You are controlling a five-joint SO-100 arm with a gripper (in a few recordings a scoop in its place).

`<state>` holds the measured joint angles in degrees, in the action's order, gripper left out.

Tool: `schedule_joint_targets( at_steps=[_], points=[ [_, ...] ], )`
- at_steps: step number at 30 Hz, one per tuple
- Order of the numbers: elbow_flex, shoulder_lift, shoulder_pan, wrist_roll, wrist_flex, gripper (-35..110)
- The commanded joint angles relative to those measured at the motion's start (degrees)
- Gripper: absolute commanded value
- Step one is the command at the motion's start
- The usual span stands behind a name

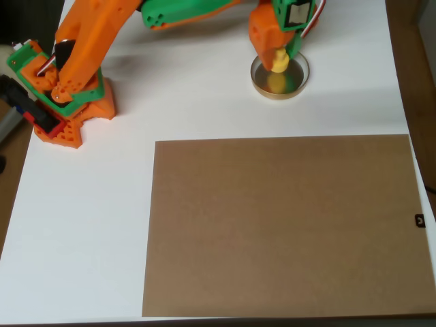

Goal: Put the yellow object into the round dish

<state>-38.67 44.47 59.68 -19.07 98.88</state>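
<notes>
Gripping the yellow object (280, 61), the tool (281, 53) hangs over the round dish (299, 83), piece just under its tips. Placing step underway, by my read; next calls for releasing. Beyond the tool: white bench (204, 102), brown board (286, 225) well apart.

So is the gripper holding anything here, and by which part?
The gripper appears to hold the yellow object by its upper part, above the round dish; the exact contact is hidden.
</notes>
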Motion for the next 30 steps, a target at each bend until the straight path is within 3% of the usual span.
schedule_joint_targets(
  at_steps=[1,16,30],
  points=[
    [4.48,2.37,0.79,-0.53,1.76,10],
    [2.64,4.92,0.09,-2.02,2.2,25],
    [-31.11,42.71,-5.54,-11.25,-0.7,25]
  ],
)
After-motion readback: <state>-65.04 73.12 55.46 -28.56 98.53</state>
